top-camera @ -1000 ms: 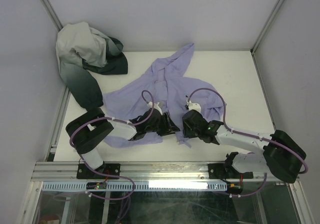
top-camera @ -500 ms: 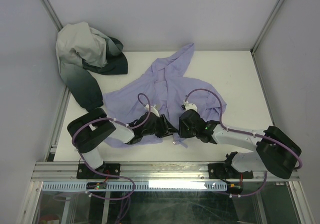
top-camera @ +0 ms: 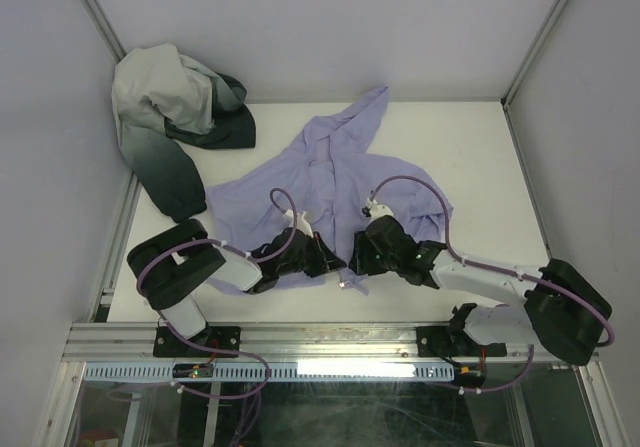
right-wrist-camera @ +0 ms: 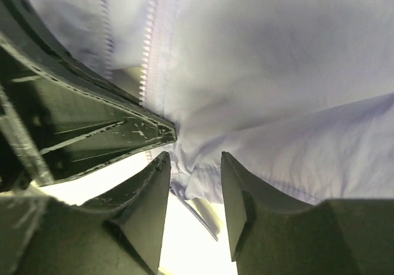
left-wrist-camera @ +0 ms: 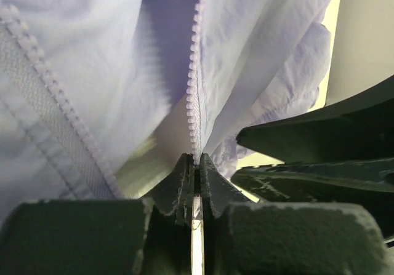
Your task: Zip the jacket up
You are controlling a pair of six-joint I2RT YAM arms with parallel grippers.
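Jacket (top-camera: 330,167) lies spread and wrinkled on the middle of the table (top-camera: 480,167), front side up. One sleeve or hood end points to the far edge and the hem is at the near edge, just in front of both arms. Its zipper (left-wrist-camera: 194,84) is open here: in the left wrist view I see one row of teeth running straight down into the fingertips, and a second row (left-wrist-camera: 49,103) slants away on the left, with a gap of darker fabric between them. Left gripper (left-wrist-camera: 194,164) is at the hem, jaws pressed together and pinching the lower end of that first row. From above it sits low on the cloth, just left of the front opening. Right gripper (right-wrist-camera: 194,170) is just beside it, tips nearly meeting the left one's. Its jaws are spread, with a bunched bit of hem lying in the gap. I can't tell if either finger (right-wrist-camera: 237,189) presses on it. The dark left fingers fill the left side of the right wrist view, touching the fabric at the teeth. Both grippers are close together over the bottom of the opening in the top view, left (top-camera: 328,259), right (top-camera: 357,259). A white-to-dark-green garment (top-camera: 175,117) is heaped at the far left corner, partly against the wall, with its lower end just beside the jacket's left sleeve.
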